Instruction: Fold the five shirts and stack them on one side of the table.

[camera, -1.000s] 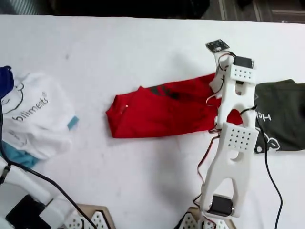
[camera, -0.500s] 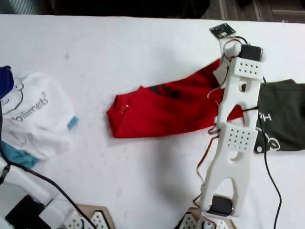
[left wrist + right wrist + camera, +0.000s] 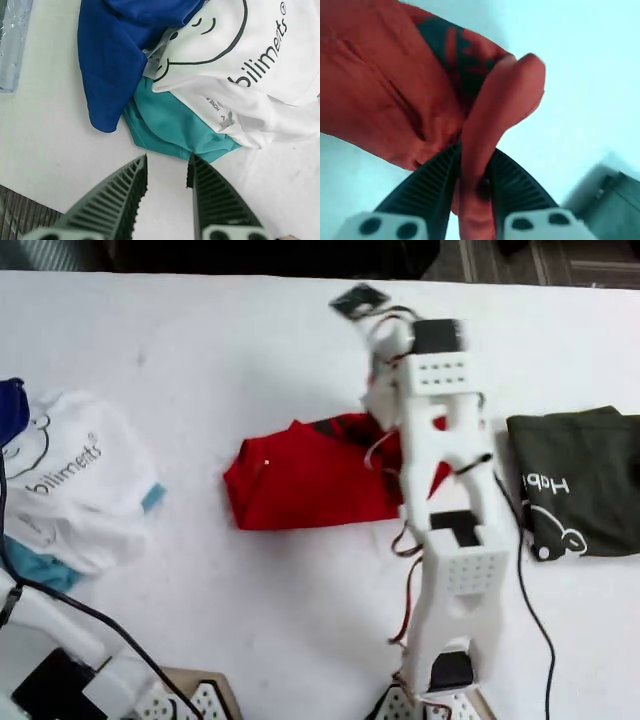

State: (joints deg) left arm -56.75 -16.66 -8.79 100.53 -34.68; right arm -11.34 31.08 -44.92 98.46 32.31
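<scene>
Right arm swung leftward since a second ago, pulling the red shirt's (image 3: 300,480) end back over its body; the shirt now lies shorter at mid-table, apparently doubled, though the arm hides the fold. Right end effector (image 3: 472,150) clamped on a bunched red fold. Left end effector (image 3: 167,167) apart, over bare table (image 3: 45,150) near the teal shirt (image 3: 170,125), white shirt (image 3: 260,65) and blue shirt (image 3: 110,60) pile. Dark green shirt (image 3: 575,480) lies folded at right.

White table (image 3: 200,330) with a clear plastic item (image 3: 11,42) on it, dark floor (image 3: 300,255) beyond
</scene>
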